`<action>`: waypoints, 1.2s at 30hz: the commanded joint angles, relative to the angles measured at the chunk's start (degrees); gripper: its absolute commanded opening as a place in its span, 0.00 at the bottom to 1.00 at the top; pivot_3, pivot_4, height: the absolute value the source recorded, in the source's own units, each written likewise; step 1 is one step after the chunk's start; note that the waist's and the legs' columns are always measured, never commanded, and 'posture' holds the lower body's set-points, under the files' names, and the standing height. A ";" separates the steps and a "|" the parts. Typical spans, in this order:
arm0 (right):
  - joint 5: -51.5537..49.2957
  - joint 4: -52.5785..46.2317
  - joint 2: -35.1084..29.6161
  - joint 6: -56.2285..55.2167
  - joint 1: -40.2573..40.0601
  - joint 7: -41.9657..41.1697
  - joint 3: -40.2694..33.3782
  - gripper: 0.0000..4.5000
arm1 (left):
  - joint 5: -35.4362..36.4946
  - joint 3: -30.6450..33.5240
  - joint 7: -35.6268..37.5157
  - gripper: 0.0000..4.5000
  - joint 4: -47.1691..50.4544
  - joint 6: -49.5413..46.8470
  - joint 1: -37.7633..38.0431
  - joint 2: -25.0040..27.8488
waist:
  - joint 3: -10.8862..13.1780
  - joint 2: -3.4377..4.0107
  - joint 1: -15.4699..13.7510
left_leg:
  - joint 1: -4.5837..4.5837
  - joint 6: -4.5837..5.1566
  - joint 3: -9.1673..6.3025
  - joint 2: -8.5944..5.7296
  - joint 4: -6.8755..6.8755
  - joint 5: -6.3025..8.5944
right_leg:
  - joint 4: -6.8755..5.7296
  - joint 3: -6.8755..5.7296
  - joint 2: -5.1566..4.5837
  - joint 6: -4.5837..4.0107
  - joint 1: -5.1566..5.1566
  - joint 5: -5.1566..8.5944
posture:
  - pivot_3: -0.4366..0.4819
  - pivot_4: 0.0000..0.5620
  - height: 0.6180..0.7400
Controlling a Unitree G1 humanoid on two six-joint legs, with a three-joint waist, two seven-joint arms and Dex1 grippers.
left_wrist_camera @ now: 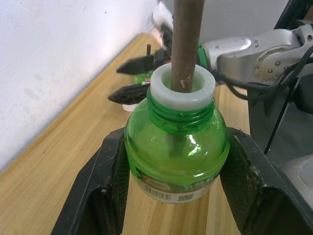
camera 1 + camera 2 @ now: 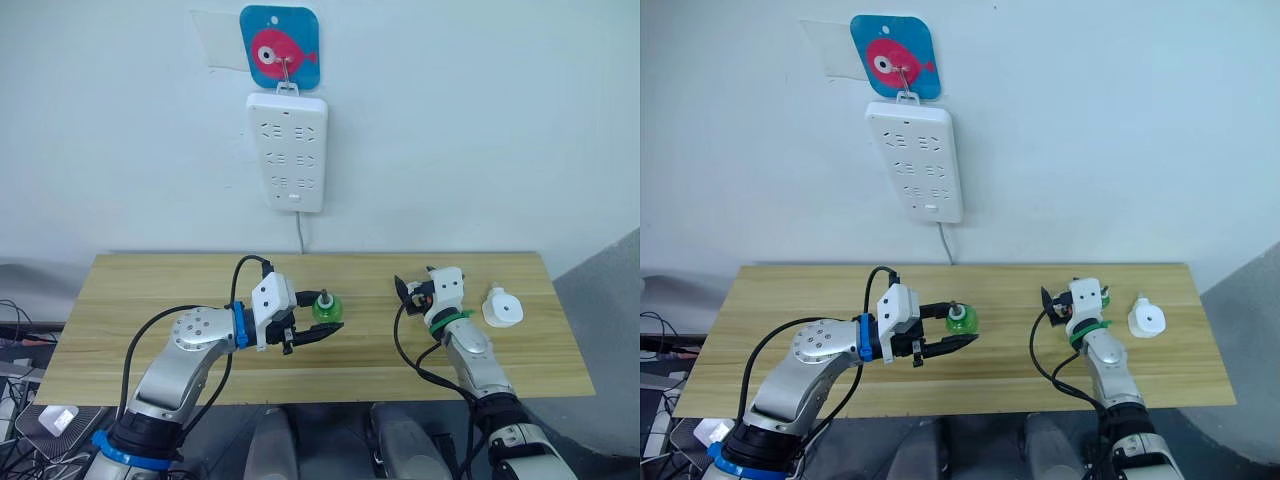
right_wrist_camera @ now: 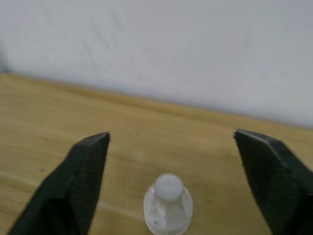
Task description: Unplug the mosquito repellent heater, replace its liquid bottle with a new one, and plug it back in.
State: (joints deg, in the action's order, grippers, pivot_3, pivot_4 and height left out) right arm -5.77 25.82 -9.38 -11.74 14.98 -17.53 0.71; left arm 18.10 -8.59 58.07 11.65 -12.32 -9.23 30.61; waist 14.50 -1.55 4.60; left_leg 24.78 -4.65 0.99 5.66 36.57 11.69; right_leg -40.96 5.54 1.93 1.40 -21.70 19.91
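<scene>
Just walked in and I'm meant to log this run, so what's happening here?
The robot is partway through swapping a mosquito repellent bottle. Its left hand is around a green bottle with a wick, held up above the wooden table. The right hand is open over a small white cap. The mosquito repellent heater lies unplugged on the table's right side, and the power strip hangs on the wall.

**Around the workplace: wall, strip and desk**

A wooden desk (image 2: pixel 150 290) stands against a pale wall (image 2: pixel 480 120). On the wall hangs a long white power strip (image 2: pixel 287 150), upright, with several rows of sockets. It hangs from a hook on a blue square sticker (image 2: pixel 280 46) that shows a pink fish. A thin white cable (image 2: pixel 300 235) goes down from the strip to the back edge of the desk.
</scene>
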 commanded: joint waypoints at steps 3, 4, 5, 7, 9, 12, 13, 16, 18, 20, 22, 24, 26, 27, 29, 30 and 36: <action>-9.28 -31.81 -7.66 14.91 -9.41 -11.42 2.49 1.00 | 1.25 0.83 0.45 0.50 2.25 1.22 1.48 0.37 | -0.02 0.04 -0.40 | 0.00 -0.01 0.01 -0.01 -0.09 0.00 | 0.05 0.00 -0.02 0.01 0.00 0.01 | 0.40 0.36 1.00; -12.64 -36.46 -9.92 19.21 -10.45 -14.54 3.15 1.00 | 1.20 0.93 0.89 0.50 1.93 1.56 1.52 0.65 | -0.03 0.04 -0.44 | 0.00 -0.01 0.02 -0.01 -0.09 0.00 | 0.05 0.01 -0.02 0.01 0.00 0.01 | 0.39 0.36 1.00; -16.40 -40.91 -12.69 23.62 -11.35 -17.94 3.64 1.00 | 1.18 1.02 1.41 0.50 1.53 1.94 1.44 0.92 | -0.03 0.04 -0.38 | -0.01 0.00 0.03 0.00 -0.07 0.00 | 0.04 0.02 -0.02 0.01 0.00 0.01 | 0.39 0.36 1.00; -21.11 -46.51 -17.37 29.44 -11.96 -22.81 4.04 0.91 | 1.26 1.17 2.27 0.50 0.74 2.42 0.90 1.26 | -0.08 0.06 -0.38 | -0.03 0.02 -0.01 0.00 -0.05 0.01 | -0.04 -0.02 -0.01 0.01 0.02 0.01 | 0.38 0.35 1.00; -25.04 -50.52 -22.14 34.61 -11.51 -27.97 5.10 0.78 | 1.46 1.08 3.43 0.50 -0.39 2.80 -0.29 1.50 | -0.11 0.07 -0.38 | -0.09 0.10 -0.09 0.00 -0.01 0.06 | -0.03 -0.09 0.01 0.01 0.13 0.01 | 0.38 0.34 1.00; -27.77 -53.94 -26.37 39.05 -9.72 -32.97 7.29 0.63 | 1.82 0.42 5.97 0.50 -1.51 3.54 -1.65 1.77 | -0.14 0.04 -0.39 | -0.08 0.12 -0.15 -0.04 0.11 0.07 | -0.02 -0.15 0.00 0.02 0.22 0.01 | 0.37 0.32 1.00; -28.32 -54.45 -26.67 40.14 -8.70 -33.55 8.00 0.63 | 2.19 0.18 6.88 0.50 -1.57 3.42 -1.99 1.80 | -0.16 0.03 -0.29 | -0.08 0.13 -0.16 -0.04 0.13 0.07 | -0.02 -0.15 0.00 0.02 0.22 0.01 | 0.37 0.32 1.00; -28.71 -54.20 -24.14 42.76 -4.57 -32.56 10.45 0.63 | 3.04 -0.42 9.02 0.50 -1.72 3.22 -3.14 1.87 | -0.19 0.03 0.12 | -0.08 0.13 -0.19 -0.04 0.14 0.07 | -0.03 -0.16 0.01 0.02 0.22 0.01 | 0.37 0.31 1.00; -27.99 -53.47 -22.06 43.46 -2.89 -31.19 11.38 0.63 | 3.14 -0.55 9.65 0.50 -1.81 3.17 -3.61 1.81 | -0.21 0.04 0.22 | -0.07 0.12 -0.23 -0.04 0.16 0.07 | -0.03 -0.19 0.02 0.02 0.22 0.01 | 0.37 0.31 1.00; -27.04 -52.82 -20.04 43.67 -1.50 -30.57 12.67 0.63 | 3.24 -0.69 10.11 0.50 -1.82 2.97 -4.22 1.73 | -0.28 0.01 0.19 | -0.04 0.10 -0.26 -0.06 0.16 0.06 | -0.02 -0.21 0.02 0.02 0.21 0.01 | 0.37 0.30 1.00; -26.56 -52.14 -18.36 43.78 -0.45 -30.03 13.48 0.63 | 3.43 -0.75 10.51 0.50 -1.70 2.71 -4.79 1.72 | -0.29 0.00 0.19 | -0.01 -0.02 -0.28 -0.06 0.16 -0.01 | 0.01 -0.23 0.01 0.02 0.21 0.01 | 0.37 0.30 1.00; -26.24 -51.71 -17.71 43.61 -0.05 -30.04 13.72 0.63 | 3.42 -0.70 10.76 0.50 -1.76 2.62 -5.04 1.67 | -0.31 0.00 0.19 | 0.00 -0.03 -0.28 -0.07 0.16 -0.01 | 0.00 -0.24 0.01 0.02 0.20 0.01 | 0.37 0.30 1.00; -25.97 -51.30 -17.23 43.35 0.36 -30.15 13.84 0.63 | 3.44 -0.68 10.89 0.50 -1.85 2.54 -5.24 1.65 | -0.38 0.01 0.15 | 0.00 -0.01 -0.31 -0.07 0.17 -0.01 | 0.00 -0.27 0.01 0.02 0.21 0.01 | 0.37 0.31 1.00; -25.84 -51.12 -16.96 43.23 0.60 -30.19 13.92 0.63 | 3.44 -0.69 10.93 0.50 -1.89 2.50 -5.32 1.64 | -0.39 0.01 0.16 | 0.00 -0.01 -0.30 -0.07 0.17 -0.01 | 0.00 -0.27 0.01 0.02 0.21 0.01 | 0.37 0.31 1.00; -25.50 -50.81 -16.38 43.06 1.09 -30.18 14.14 0.63 | 3.45 -0.73 10.99 0.50 -1.97 2.40 -5.48 1.59 | -0.40 0.01 0.17 | 0.00 -0.01 -0.31 -0.06 0.17 -0.01 | -0.01 -0.27 0.01 0.02 0.21 0.01 | 0.37 0.31 1.00; -25.07 -50.78 -16.18 42.80 1.34 -30.33 14.56 0.63 | 3.43 -0.77 11.00 0.50 -2.00 2.38 -5.54 1.55 | -0.40 0.01 0.18 | 0.00 -0.01 -0.31 -0.06 0.18 -0.01 | -0.02 -0.27 0.01 0.02 0.21 0.01 | 0.37 0.31 1.00; -22.04 -49.38 -14.77 40.93 2.29 -30.46 16.33 0.63 | 3.32 -1.04 10.78 0.50 -2.17 2.20 -6.04 0.96 | -0.42 0.00 0.18 | 0.00 -0.01 -0.33 -0.06 0.20 0.00 | -0.03 -0.28 0.01 0.02 0.21 0.01 | 0.37 0.32 1.00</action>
State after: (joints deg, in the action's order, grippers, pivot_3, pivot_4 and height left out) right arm -28.21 -22.76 -24.36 30.73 16.80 -47.46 16.66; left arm 20.25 -9.30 68.62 8.69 -10.28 -14.63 31.96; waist 14.07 -1.55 4.78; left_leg 24.78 -4.65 0.66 5.60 36.77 11.69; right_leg -40.99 5.25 1.94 1.42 -21.49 19.92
